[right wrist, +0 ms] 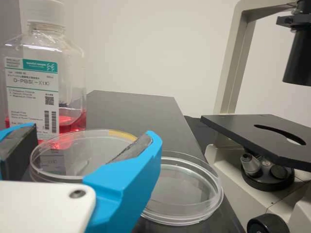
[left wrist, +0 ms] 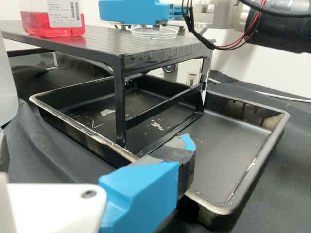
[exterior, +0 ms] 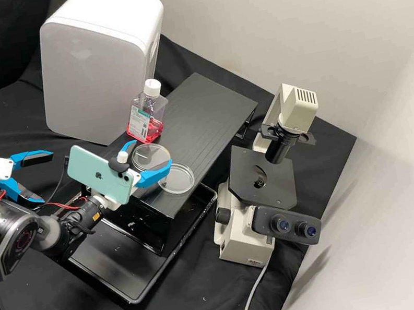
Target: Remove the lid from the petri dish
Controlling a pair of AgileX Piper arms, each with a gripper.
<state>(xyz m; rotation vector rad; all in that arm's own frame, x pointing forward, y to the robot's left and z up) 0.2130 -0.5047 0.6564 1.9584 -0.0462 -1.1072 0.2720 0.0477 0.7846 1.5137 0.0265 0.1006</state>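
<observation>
Black worktop (exterior: pixel 200 304) is carrying a ribbed stand (exterior: pixel 205 113) set in a tray (exterior: pixel 109 266). Right hand (exterior: pixel 149 157) is letting go of the clear lid (exterior: pixel 149 153), at the stand. Petri dish (exterior: pixel 176 178) is lying uncovered on the stand, just beside the lid at its 4 o'clock. Left hand (exterior: pixel 24 175) is hanging with fingers spread, gripping nothing, well apart at 9 o'clock. Judgement: removal is looking largely done, since the lid is sitting off the dish; moving the hand clear is what is left. Whether the lid is touching the stand, cannot tell.
</observation>
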